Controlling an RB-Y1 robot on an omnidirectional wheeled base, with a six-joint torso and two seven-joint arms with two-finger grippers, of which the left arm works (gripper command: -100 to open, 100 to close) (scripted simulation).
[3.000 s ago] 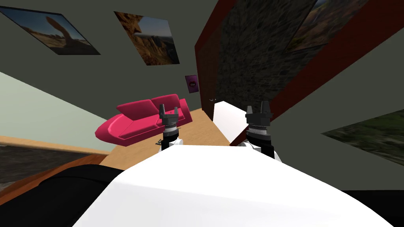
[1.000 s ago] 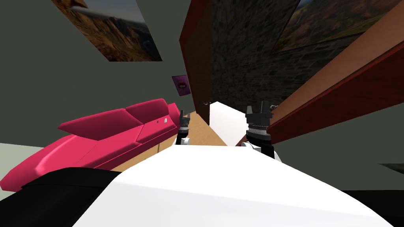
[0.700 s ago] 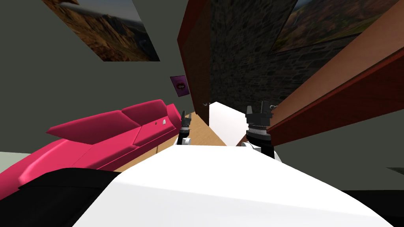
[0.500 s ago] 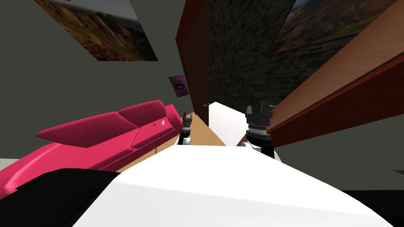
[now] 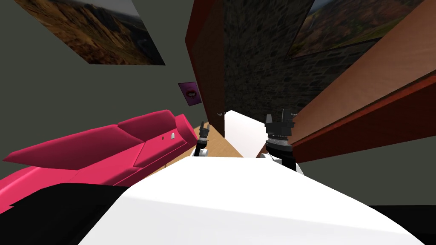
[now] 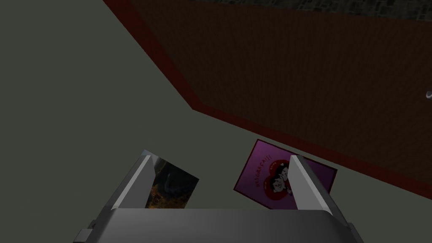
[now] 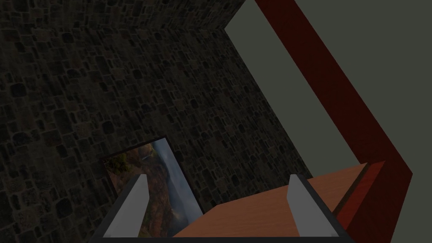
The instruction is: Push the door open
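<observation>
**Head view:** Both forearms reach forward above the chest. The left gripper stands just off the end of the bright pink sofa, near the dark red door frame. The right gripper stands upright in the doorway, close beside an orange-brown wooden panel. The dark brown wooden door stands swung inward on the opening's left, its small pale handle at the free edge. Between door and panel, the gap shows a dark stone wall and a white strip of floor.

**Left wrist view:** The left gripper has its jaws apart and empty. It faces a grey-green wall with a purple poster. The door and handle lie off to one side, untouched.

**Right wrist view:** The right gripper has its jaws apart and empty and points at the stone wall. The panel lies just beside one finger.
</observation>
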